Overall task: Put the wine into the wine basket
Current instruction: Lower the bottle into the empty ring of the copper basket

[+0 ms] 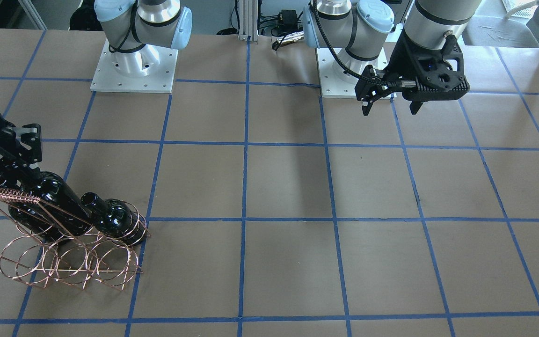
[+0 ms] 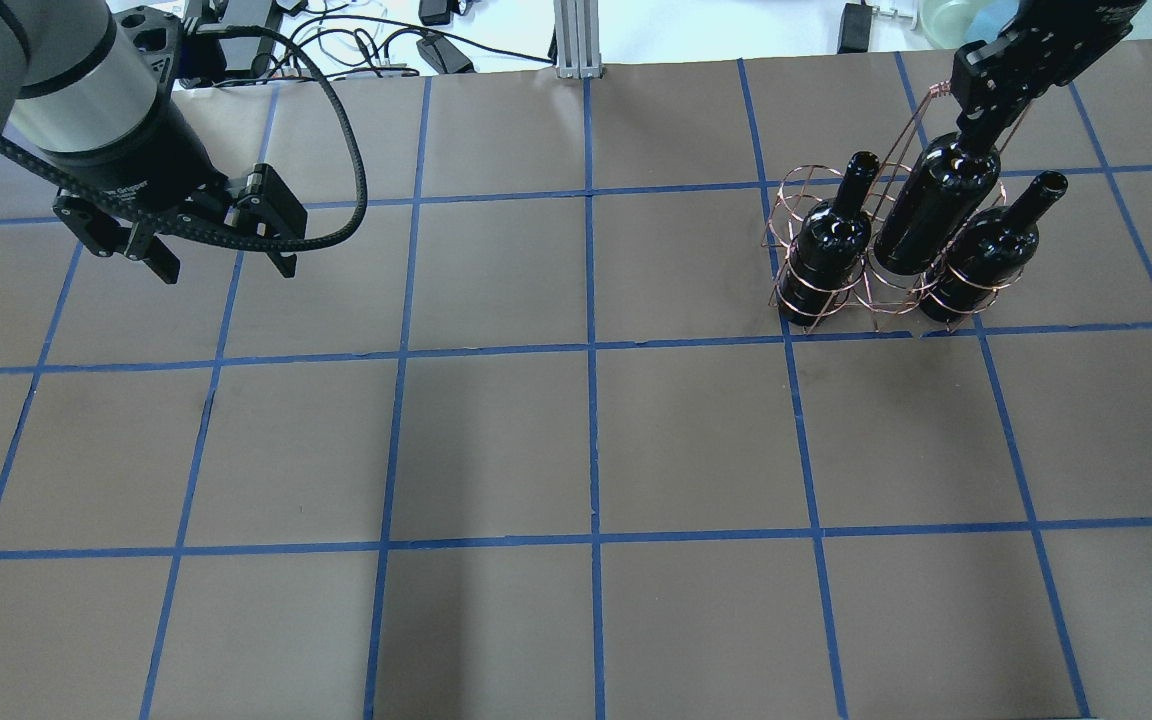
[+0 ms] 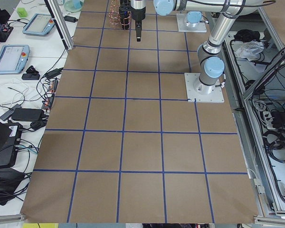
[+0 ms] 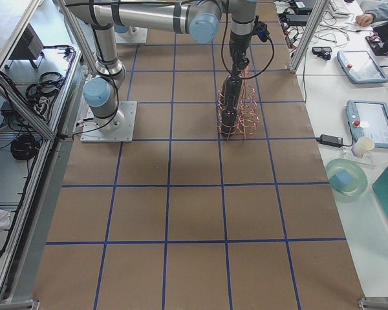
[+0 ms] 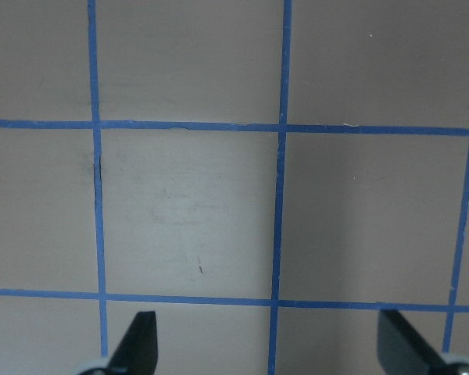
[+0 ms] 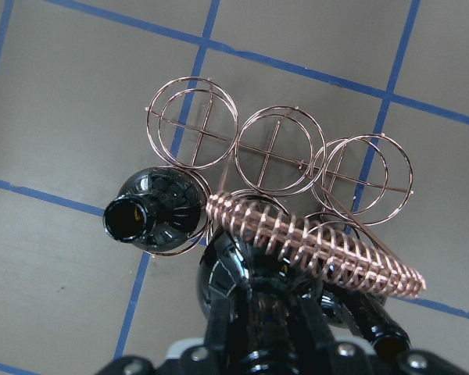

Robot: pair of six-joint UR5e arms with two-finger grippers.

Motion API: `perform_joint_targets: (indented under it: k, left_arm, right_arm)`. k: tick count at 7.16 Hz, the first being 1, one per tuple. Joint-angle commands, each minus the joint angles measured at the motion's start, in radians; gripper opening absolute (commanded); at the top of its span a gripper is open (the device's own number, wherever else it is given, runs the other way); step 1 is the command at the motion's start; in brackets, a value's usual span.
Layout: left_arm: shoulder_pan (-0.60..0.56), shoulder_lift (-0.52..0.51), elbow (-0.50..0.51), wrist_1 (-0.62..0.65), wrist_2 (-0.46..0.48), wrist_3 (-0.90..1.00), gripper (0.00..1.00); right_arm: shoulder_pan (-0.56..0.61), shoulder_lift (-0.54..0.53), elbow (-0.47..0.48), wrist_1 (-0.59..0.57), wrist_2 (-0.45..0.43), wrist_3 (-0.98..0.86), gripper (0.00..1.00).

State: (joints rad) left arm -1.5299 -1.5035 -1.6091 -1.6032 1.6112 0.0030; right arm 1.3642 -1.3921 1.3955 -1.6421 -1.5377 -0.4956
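The wine basket (image 6: pixel 273 150) stands on the table (image 2: pixel 576 440), and the wine (image 2: pixel 936 205) is over the middle ring of the basket's robot-side row. The right gripper (image 2: pixel 976 115) has its jaws clamped on the bottle's slim neck. That hold leaves the wide body free to drop through the wire ring. The bottle rides higher than its neighbours, so it is probably not yet seated. How far its base has entered the ring cannot be told. The coiled handle (image 6: pixel 313 242) slants across the basket's middle and lies just beside the gripped neck, which likely explains why the gripper comes in from the robot side of the handle. Either side of the wine, two other bottles (image 2: pixel 824 245) sit in the outer rings of the same row, so the middle slot is a tight fit. The three rings of the basket's far row are empty. Well apart from the basket, across the table, the left gripper (image 2: pixel 226 268) hangs above bare paper with its jaws spread wide and nothing in them. The placing seems to need only one arm.
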Motion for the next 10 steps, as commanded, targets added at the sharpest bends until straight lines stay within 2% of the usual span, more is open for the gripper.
perform_joint_targets:
  k: [1,4,5,10]
  left_arm:
    - [0.004,0.005,0.000,-0.001,0.003,0.000,1.00]
    - [0.002,0.005,-0.002,-0.003,0.004,0.000,1.00]
    - [0.004,0.005,-0.002,-0.003,0.004,0.000,1.00]
    - [0.004,0.005,-0.002,-0.009,0.006,0.000,1.00]
  right_arm:
    - [0.001,0.027,0.003,0.005,-0.015,0.002,0.00]
    - [0.001,0.057,0.022,-0.011,-0.013,-0.005,0.00]
    - [0.001,0.070,0.036,-0.059,-0.015,-0.009,0.00]
    - [0.001,0.073,0.094,-0.077,-0.013,-0.009,0.00]
